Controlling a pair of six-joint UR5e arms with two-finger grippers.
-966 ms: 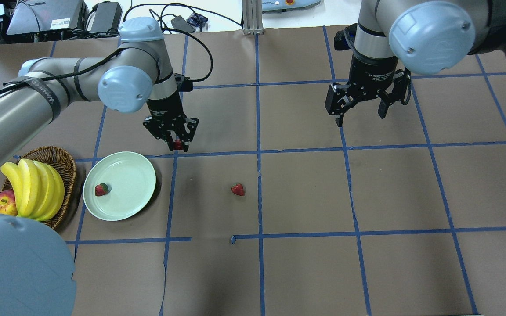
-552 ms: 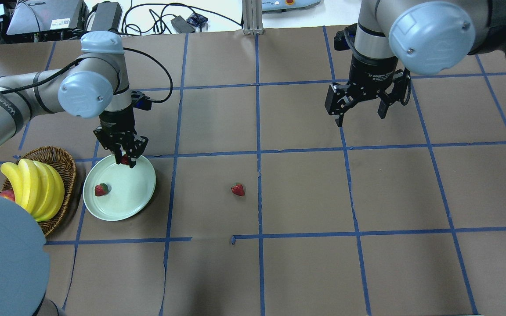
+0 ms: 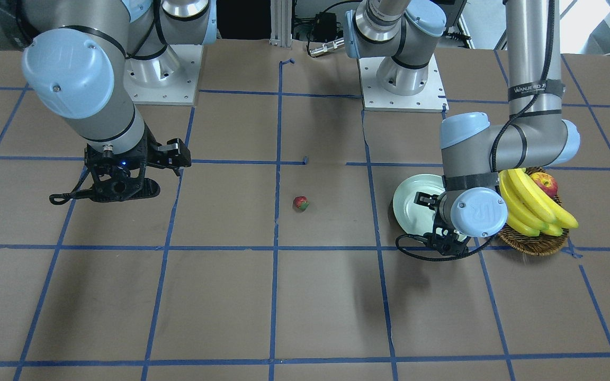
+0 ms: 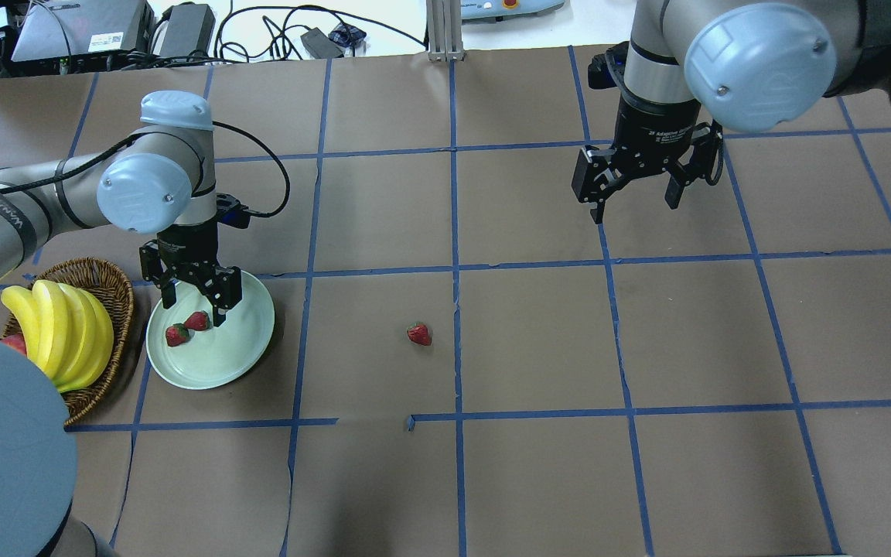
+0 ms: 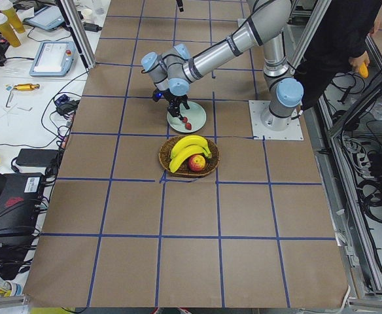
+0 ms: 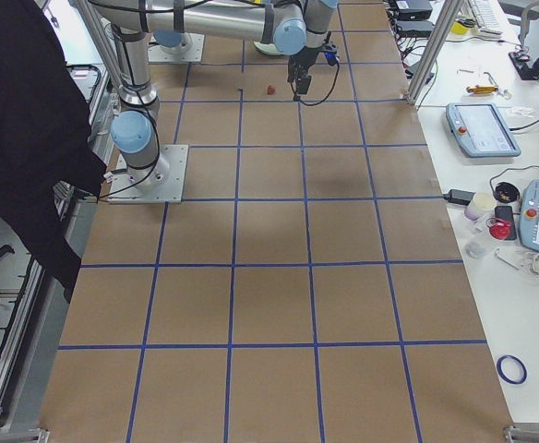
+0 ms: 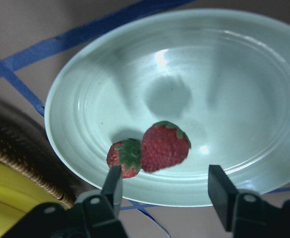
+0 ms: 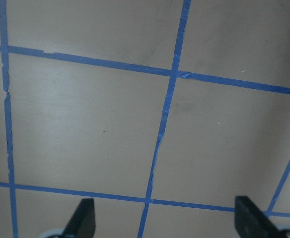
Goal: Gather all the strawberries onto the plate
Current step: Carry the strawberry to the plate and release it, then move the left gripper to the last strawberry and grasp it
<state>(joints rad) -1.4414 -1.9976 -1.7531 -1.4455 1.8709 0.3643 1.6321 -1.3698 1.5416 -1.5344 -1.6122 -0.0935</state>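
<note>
The mint-green plate (image 4: pixel 240 340) lies at the left of the table and holds one strawberry (image 4: pixel 197 320) (image 4: pixel 178 335), with a second dropping just above it. In the left wrist view one lies on the plate (image 7: pixel 234 74) and the other is still in the air above it. My left gripper (image 4: pixel 195 306) hangs open and empty just above them, a finger on each side (image 7: pixel 166 191). A third strawberry (image 4: pixel 418 333) lies on the brown paper near the table's middle (image 3: pixel 300 203). My right gripper (image 4: pixel 635 197) hangs open and empty over bare paper at the far right (image 8: pixel 166 220).
A brown wicker basket (image 4: pixel 117 288) with bananas (image 4: pixel 59 333) and an apple (image 3: pixel 544 184) stands right beside the plate's left edge. Blue tape lines grid the paper. Cables and equipment lie beyond the table's far edge.
My left gripper carried a strawberry from the tape line over the plate, then opened. The strawberry is now falling to the plate beside the first one. The right arm has not moved.
</note>
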